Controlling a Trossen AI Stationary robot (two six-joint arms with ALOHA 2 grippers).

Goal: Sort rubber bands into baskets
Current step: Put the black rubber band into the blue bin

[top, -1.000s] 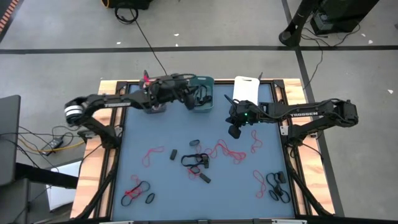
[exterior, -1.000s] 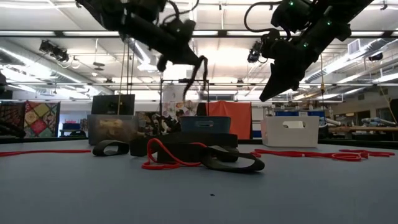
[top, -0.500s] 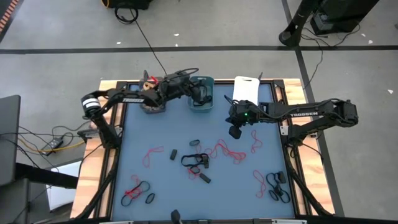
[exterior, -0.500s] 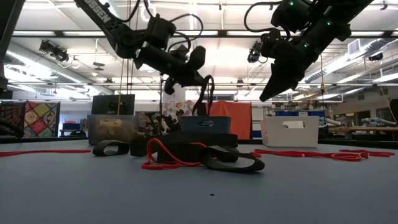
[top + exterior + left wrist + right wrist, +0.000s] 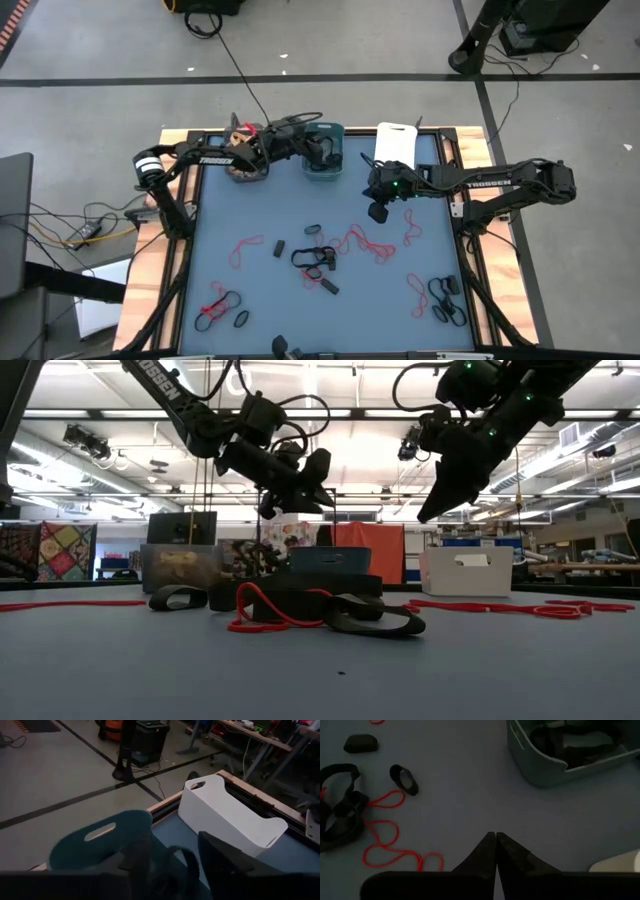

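Your left hand just spread wide over the teal basket, upper middle: black band dropped. Right hand stays pinched, empty.

Two dark, jointed arms — white "TROSSEN" lettering along the links, looping black cables, a green light glowing.

Three baskets along table's far edge; rubber bands scattered across middle and near side.
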